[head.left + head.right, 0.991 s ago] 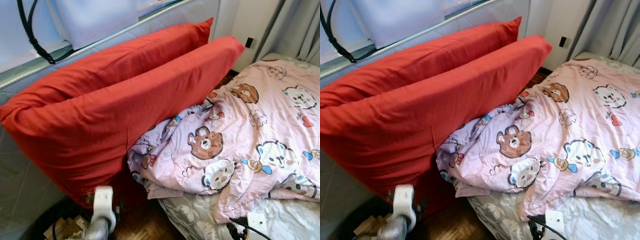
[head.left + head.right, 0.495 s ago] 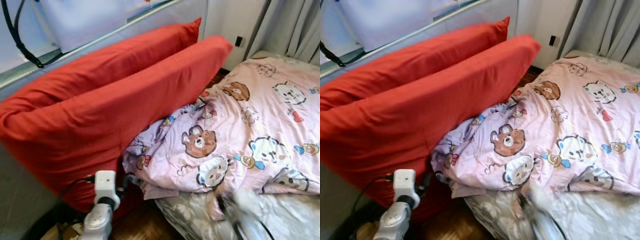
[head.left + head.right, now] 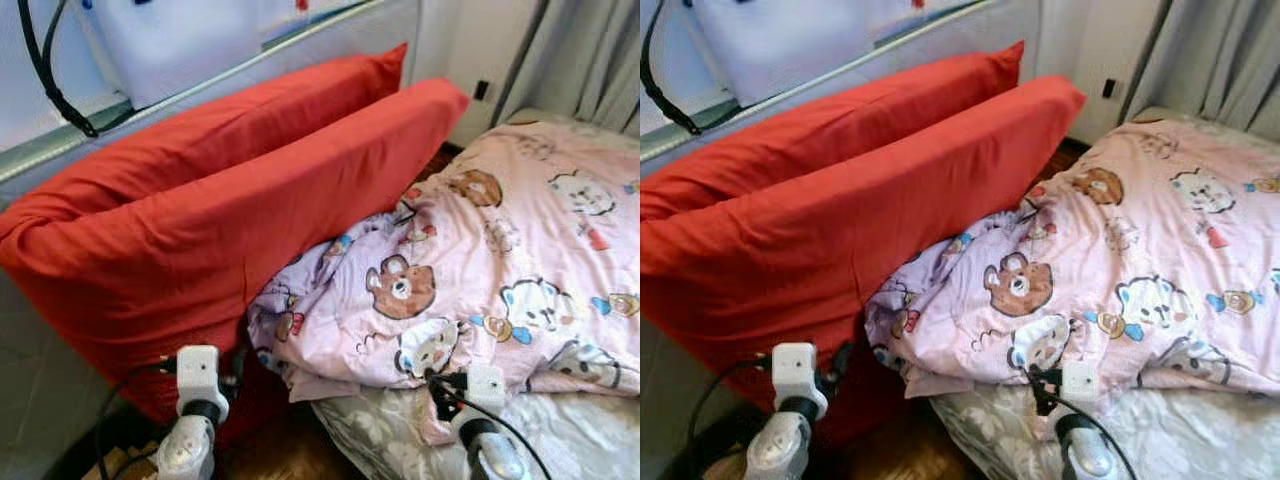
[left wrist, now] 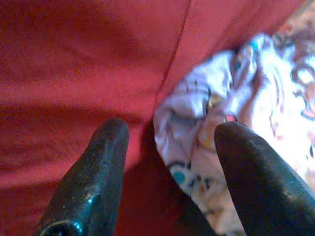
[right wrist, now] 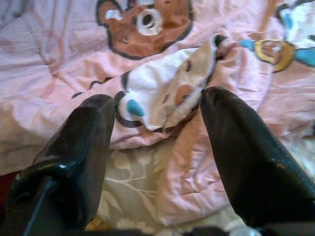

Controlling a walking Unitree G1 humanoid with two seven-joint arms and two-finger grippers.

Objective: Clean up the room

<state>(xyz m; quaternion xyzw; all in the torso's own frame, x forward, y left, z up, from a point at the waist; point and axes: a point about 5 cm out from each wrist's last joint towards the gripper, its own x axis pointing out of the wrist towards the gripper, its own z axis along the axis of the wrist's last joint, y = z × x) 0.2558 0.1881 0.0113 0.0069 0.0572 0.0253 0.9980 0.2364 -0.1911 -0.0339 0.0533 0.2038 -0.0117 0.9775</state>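
One big red cushion [image 3: 230, 200], folded double, leans against the wall along the bed's left. A rumpled pink blanket [image 3: 500, 250] with bear prints lies on the bed, its lilac edge [image 4: 206, 118] bunched against the cushion. My left gripper [image 4: 167, 132] is open, low at the front left, pointing at the seam where the red cushion [image 4: 74, 64] meets the blanket. My right gripper [image 5: 157, 98] is open just above the pink blanket's [image 5: 162, 54] front hem, with nothing between its fingers. It also appears in the left eye view, right gripper [image 3: 442, 385].
The blanket's hem leaves a strip of grey floral sheet [image 3: 570, 430] uncovered at the bed's front. Dark wooden floor [image 3: 285, 450] lies between bed and cushion. Grey curtains [image 3: 590, 60] hang at the back right beside a wall socket [image 3: 482, 90]. A black cable [image 3: 50, 80] hangs at the top left.
My right arm has come up into view and now sits over the blanket's front hem. My left arm has risen slightly toward the cushion. The camera shifted a little.
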